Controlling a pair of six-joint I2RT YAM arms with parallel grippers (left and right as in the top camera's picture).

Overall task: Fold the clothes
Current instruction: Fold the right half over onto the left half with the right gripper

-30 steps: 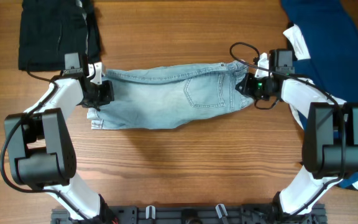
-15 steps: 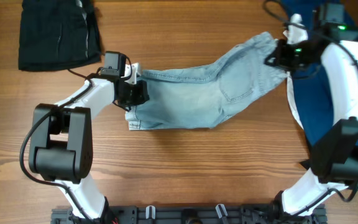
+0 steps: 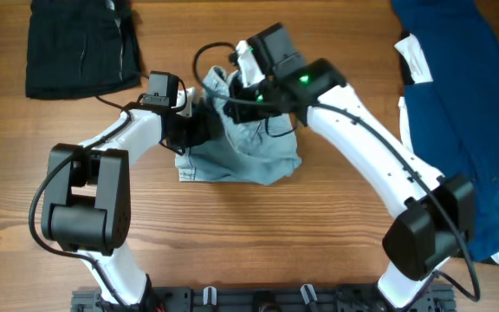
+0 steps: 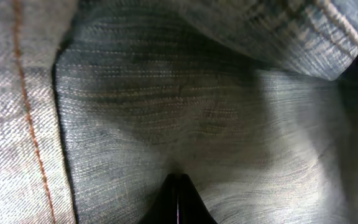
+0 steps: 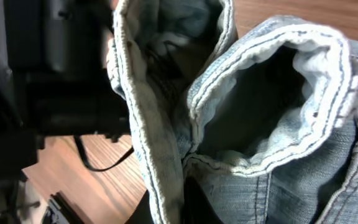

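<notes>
Bunched denim shorts point(image 3: 251, 154) lie between black garment point(image 3: 76, 48) and navy garment point(image 3: 466, 130).

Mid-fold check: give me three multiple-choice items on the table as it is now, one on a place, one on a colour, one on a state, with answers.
1. Where does the black cloth garment lie in the overhead view?
A) top left
B) bottom right
C) bottom centre

2. What colour is the large cloth garment at the right edge?
A) red
B) navy blue
C) yellow

3. How do the pale blue denim shorts lie?
A) spread flat
B) doubled over and bunched
C) hanging off the table

Answers:
1 A: it sits at the wooden table's top-left corner.
2 B: it is plainly dark blue.
3 B: the denim is heaped between the left gripper and the right gripper, whose fingers pinch it.
</notes>
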